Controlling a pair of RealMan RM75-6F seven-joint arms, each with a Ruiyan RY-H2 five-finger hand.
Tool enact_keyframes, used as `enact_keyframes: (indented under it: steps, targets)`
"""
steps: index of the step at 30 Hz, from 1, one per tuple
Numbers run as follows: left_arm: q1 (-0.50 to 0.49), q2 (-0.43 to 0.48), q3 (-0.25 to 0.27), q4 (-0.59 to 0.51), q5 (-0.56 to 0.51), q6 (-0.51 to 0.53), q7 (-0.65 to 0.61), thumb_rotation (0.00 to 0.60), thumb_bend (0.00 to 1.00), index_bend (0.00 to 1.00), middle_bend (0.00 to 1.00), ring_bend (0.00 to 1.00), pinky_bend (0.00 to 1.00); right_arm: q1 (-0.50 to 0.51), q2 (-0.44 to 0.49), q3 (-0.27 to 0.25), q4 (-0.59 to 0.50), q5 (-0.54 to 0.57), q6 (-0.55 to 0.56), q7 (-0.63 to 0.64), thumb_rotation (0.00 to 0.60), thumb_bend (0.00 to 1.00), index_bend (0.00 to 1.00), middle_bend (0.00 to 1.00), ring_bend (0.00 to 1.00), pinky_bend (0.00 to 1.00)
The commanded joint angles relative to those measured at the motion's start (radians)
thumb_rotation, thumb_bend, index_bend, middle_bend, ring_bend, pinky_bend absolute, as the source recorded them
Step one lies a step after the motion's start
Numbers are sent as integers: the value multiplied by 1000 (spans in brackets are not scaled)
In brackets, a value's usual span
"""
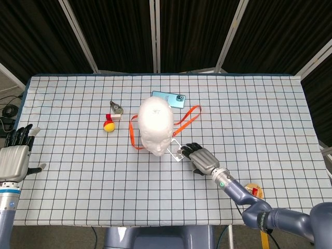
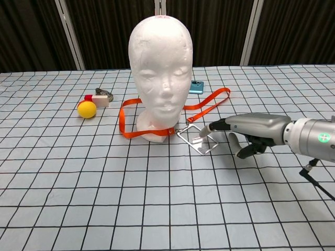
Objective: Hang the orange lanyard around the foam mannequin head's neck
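Ok so I'm at the very start of the pick here, nothing grabbed yet. The orange lanyard (image 2: 157, 116) is lying flat on the tabletop (image 2: 104, 198), looped around the base of the foam mannequin head (image 2: 161, 68), one strap running off toward the teal phone (image 1: 168, 99) behind it. So technically it's around the base, but down on the cloth, not on the neck. The clear badge holder (image 2: 198, 140) clipped to the lanyard sits just in front and to one side of the head.

My right hand (image 2: 250, 130) is low over the tabletop right beside that badge holder, fingers apart and holding nothing, with one fingertip (image 2: 212, 127) at the edge of the holder. From the chest view I honestly can't tell if it's touching the plastic or just above it. Left hand (image 1: 14, 158) is way off at the far edge of the tabletop, fingers spread, also holding nothing.

Next move, as I see it: get a pinch on the badge holder or the strap right by the clip, which is fiddly because everything is thin and flat on the cloth. Then lift the loop up and over the crown so it drops to the neck. I reckon I'll want the left hand in to spread the loop, and the foam head looks light enough to tip if the strap snags.

Yellow ball (image 2: 87, 109) and the other bits are well clear.
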Motion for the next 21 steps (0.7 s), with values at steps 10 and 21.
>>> enact_keyframes:
  steps: [10,21]
  targets:
    - [10,9,-28,17,-8,-35,-29,600,0,0,0,0,0,24,-54,16,27,38,-23,-45,600,1000,218,167,107,75]
    - [16,3,-40,18,-3,-58,-22,600,0,0,0,0,0,3,23,-32,-74,13,-43,-21,600,1000,247,232,162,129]
